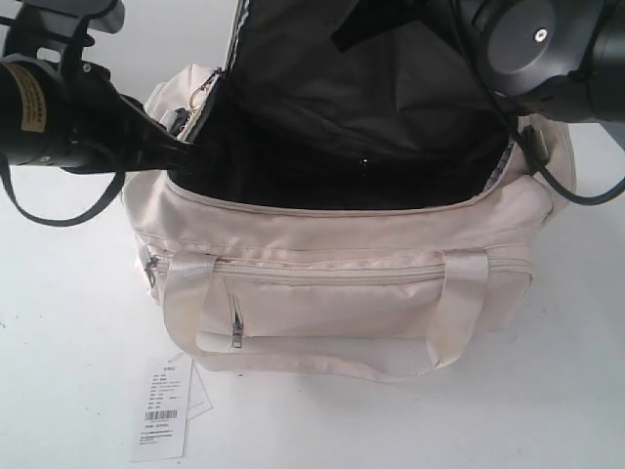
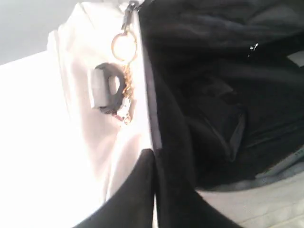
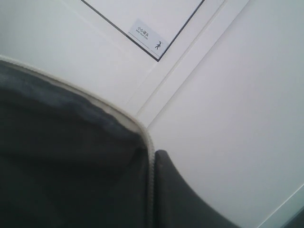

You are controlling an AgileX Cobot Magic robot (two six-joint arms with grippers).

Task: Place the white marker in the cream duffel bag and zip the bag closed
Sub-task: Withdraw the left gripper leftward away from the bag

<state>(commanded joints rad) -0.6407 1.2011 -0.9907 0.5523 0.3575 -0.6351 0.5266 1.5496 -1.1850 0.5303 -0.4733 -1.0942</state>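
The cream duffel bag (image 1: 342,283) lies on the white table with its top wide open, showing a dark interior (image 1: 332,166). The flap (image 1: 361,78) stands raised, grey lining facing me. My left gripper (image 2: 154,154) is shut on the bag's rim at its left end, just below the gold zipper charm (image 2: 124,45); in the exterior view the left gripper (image 1: 186,147) sits at that corner. My right gripper (image 3: 153,156) is shut on the flap's zipper edge (image 3: 150,142), holding it up. The white marker is out of view.
A white paper barcode tag (image 1: 161,420) lies on the table in front of the bag's left strap handle (image 1: 186,293). The right arm's black cable (image 1: 562,186) loops over the bag's right end. A wall sign (image 3: 148,37) shows behind the flap.
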